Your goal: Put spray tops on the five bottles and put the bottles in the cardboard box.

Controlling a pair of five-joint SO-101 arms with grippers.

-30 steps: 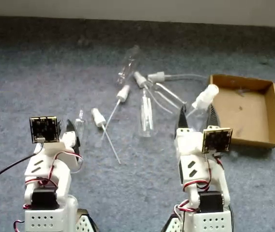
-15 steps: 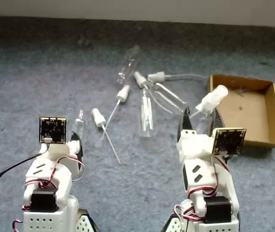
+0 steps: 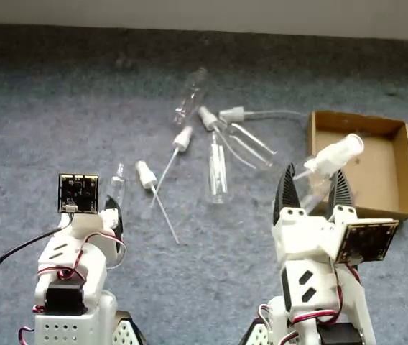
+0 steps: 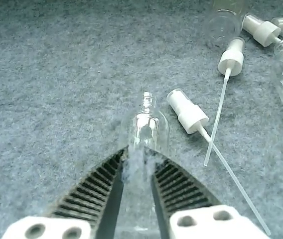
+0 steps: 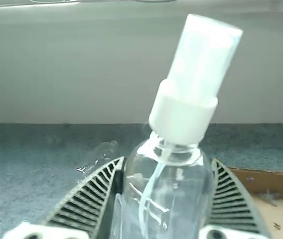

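Note:
My right gripper (image 3: 312,192) holds a clear bottle (image 5: 164,191) with a white spray top (image 3: 337,153) fitted. It holds the bottle tilted above the carpet, next to the near left corner of the cardboard box (image 3: 355,122). My left gripper (image 4: 137,160) is shut and empty above a clear bottle without a top (image 4: 144,127), which lies on the carpet at the front left (image 3: 118,185). A loose spray top with a long tube (image 4: 186,109) lies just beside that bottle.
Several loose spray tops (image 3: 182,138) and three bare bottles (image 3: 217,169) lie scattered on the grey carpet between the arms and the back edge. The box floor (image 3: 373,165) is bare. A pale wall runs behind the carpet.
My right gripper has risen with the capped bottle and carried it to the right, towards the box. My left arm shifted slightly right early on, then kept still.

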